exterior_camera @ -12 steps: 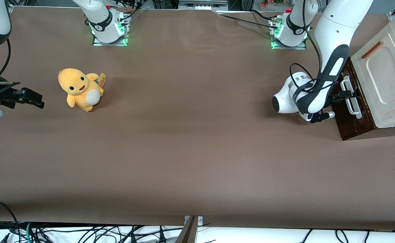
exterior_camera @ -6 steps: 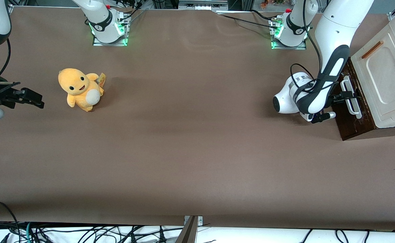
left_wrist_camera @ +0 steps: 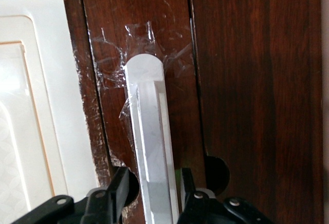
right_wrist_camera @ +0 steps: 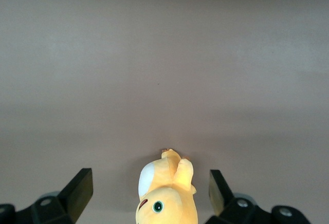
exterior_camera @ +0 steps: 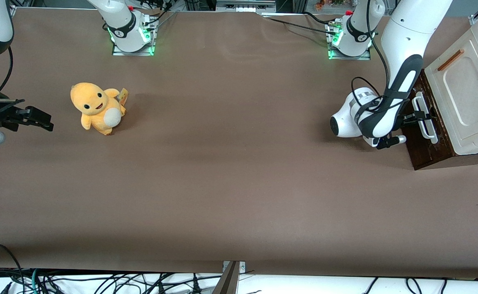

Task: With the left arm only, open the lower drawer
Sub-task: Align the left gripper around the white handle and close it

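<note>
The left arm (exterior_camera: pixel 402 77) reaches down at its own end of the table, and its small black gripper (exterior_camera: pixel 421 116) sits right at the white bar handle (exterior_camera: pixel 425 117) of the lower drawer (exterior_camera: pixel 421 147). That drawer is the dark brown wooden front at the bottom of the cabinet, under the cream panel (exterior_camera: pixel 463 94) with the orange strip handle (exterior_camera: pixel 450 60). In the wrist view the two black fingers (left_wrist_camera: pixel 119 190) stand one on each side of the white bar handle (left_wrist_camera: pixel 151 147), very close to it, so the gripper (left_wrist_camera: pixel 152 196) looks closed around the bar or almost so. I cannot tell for sure if the pads press on it yet. Over the last second very little has changed. The arm has slid only a tiny bit toward the cabinet, and the gripper has stayed at the handle. The dark front has not come away from the cabinet, and no pale wood inside shows, so the drawer looks still shut. This seems to mean the arm has finished its reach and is settling its hold, and the pull has not started. The next job is probably to squeeze the bar well and pull straight out, away from the cabinet. Some clear tape (left_wrist_camera: pixel 110 59) is stuck on the wood near the end of the handle. The yellow plush toy (exterior_camera: pixel 97 108) sits well apart, toward the parked arm's end of the brown table (exterior_camera: pixel 239 183), and has not moved.
</note>
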You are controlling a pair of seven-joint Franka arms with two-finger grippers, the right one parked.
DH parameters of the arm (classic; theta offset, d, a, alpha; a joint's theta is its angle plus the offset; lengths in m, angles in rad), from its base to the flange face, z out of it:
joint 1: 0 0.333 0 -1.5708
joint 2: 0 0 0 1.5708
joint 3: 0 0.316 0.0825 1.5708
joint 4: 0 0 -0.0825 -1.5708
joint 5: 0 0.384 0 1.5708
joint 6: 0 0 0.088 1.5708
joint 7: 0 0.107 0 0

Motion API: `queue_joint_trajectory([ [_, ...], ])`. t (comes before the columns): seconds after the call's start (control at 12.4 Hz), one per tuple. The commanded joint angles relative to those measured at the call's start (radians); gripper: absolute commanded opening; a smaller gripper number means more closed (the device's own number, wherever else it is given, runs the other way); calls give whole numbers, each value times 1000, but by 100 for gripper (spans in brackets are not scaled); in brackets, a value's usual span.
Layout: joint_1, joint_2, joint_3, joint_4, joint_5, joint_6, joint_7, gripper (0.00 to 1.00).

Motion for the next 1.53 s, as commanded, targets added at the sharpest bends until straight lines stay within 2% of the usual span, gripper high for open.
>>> queue_joint_trajectory([
  [0.0,7,7,-7,6,30,-12,-8,40],
  [0.32,7,7,-7,12,24,-12,-8,33],
  [0.48,7,8,-7,12,22,-12,-11,21],
  [0.64,6,7,-7,15,16,-12,-11,16],
  [1.21,-10,7,-10,16,12,-12,-15,16],
  [1.45,-23,7,-16,55,-49,-13,-14,16],
])
